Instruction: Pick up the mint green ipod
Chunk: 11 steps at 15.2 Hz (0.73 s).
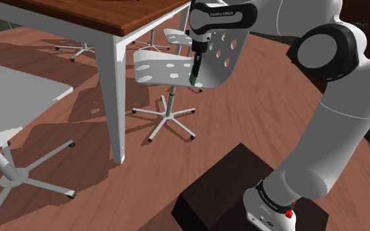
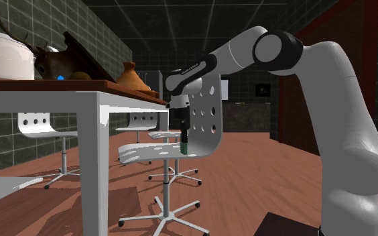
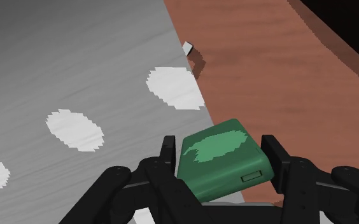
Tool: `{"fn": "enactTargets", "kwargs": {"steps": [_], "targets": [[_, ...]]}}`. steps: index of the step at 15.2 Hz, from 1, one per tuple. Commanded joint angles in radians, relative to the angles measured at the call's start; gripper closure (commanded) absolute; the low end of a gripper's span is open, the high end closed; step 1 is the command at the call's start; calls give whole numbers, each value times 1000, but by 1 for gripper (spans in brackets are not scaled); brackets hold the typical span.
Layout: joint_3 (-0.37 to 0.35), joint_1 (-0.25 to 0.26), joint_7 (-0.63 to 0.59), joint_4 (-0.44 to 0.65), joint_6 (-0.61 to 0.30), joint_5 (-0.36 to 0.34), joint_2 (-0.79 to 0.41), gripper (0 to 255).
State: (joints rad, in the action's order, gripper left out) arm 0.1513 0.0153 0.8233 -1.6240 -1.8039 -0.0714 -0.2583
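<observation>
The claw (image 3: 221, 151) is clamping the ipod (image 3: 223, 159) between its two black fingers (image 3: 167, 153), one pressing on each side, so the device is sitting right at the fingertips and jutting a little past them. From the wrist, the ipod is showing as a flat slab with rounded corners, deep green with a paler mint patch glinting across its face and a small rectangular slot in one edge. In the shoulder view the claw (image 1: 195, 73) is pointing straight down and the ipod (image 1: 194, 81) is reading as a mere green sliver at its tip. The second exterior view is giving the claw (image 2: 183, 134) side-on, with the ipod (image 2: 185, 145) hanging close over a chair seat. That chair (image 1: 170, 65) is white and smooth, with oval holes punched through its curved back (image 2: 204, 114), and is standing on a thin pole with a spoked base. The wrist view is rendering its panel (image 3: 76, 70) as brushed grey with white ovals. Beyond it, a table (image 1: 118, 98) is carrying a glossy brown wooden top on square white legs over the reddish plank floor (image 1: 256, 125). The second exterior view is adding a cone-lidded terracotta pot (image 2: 131, 74) on the tabletop and dark tiled walls (image 2: 107, 33) behind.
</observation>
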Motion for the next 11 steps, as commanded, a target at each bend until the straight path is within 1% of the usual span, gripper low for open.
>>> {"fn": "enactTargets", "kwargs": {"steps": [1,6,11], "targets": [[0,0,0,-1,-1,0,-1,255],[0,0,0,2,1,0,-2,255],[1,0,5,61,66,0,4,255]]}}
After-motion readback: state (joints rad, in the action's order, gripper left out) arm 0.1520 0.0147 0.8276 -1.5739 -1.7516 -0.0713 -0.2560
